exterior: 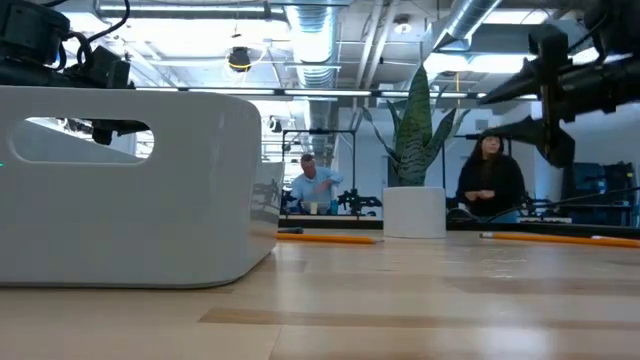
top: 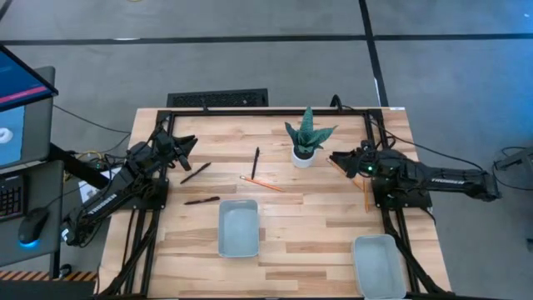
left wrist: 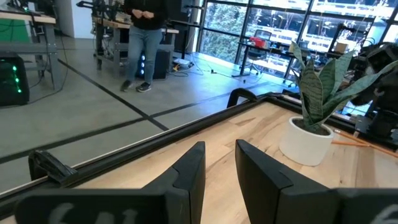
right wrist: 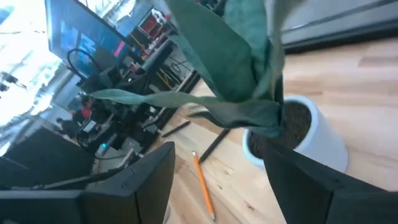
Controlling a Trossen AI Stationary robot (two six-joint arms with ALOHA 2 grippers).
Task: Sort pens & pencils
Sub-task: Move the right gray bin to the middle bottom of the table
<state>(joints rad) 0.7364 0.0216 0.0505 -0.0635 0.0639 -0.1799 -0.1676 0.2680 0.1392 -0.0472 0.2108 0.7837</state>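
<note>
The table (top: 291,225) is pale smooth wood. The trays (top: 238,228) look like smooth grey plastic, and the pencils (top: 261,183) are orange wood.

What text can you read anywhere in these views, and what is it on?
Right arm: pale lettering along its side, too small to read.
Monitor at the left edge: graphics only, no readable words.
Trays, plant pot, pens, pencils: no text visible.

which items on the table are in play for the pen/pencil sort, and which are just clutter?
In play:
pens, three, black
pencils, orange; another by the right arm's base
two trays
left gripper, open, empty
right gripper, open, empty

Clutter:
potted plant
monitor
</note>
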